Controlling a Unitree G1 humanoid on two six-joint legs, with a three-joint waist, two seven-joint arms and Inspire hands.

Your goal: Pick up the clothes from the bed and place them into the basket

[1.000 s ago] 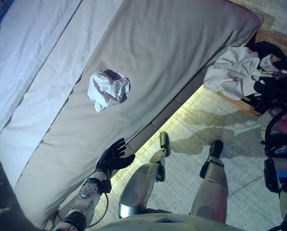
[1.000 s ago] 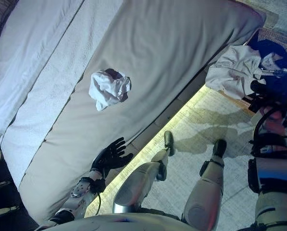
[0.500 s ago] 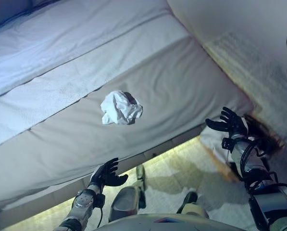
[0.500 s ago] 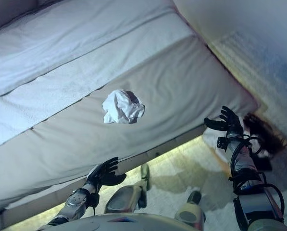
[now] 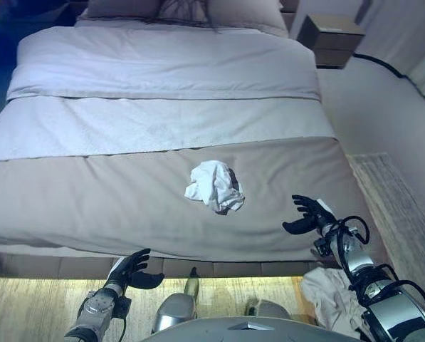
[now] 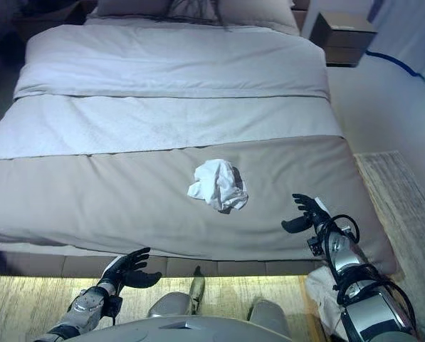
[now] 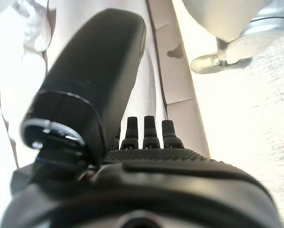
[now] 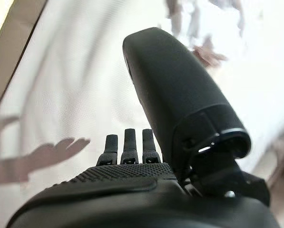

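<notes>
Bed: now viewed square-on, the camera having swung round. Crumpled white garment: unmoved, mid-bed. Right robot hand: raised beside it, fingers spread, empty. Left robot hand: low, open. Basket: partly seen, lower right. Pickup judged imminent.

The basket's edge shows in both eye views, and the pale garment in the basket is cut off by the picture's lower edge.
</notes>
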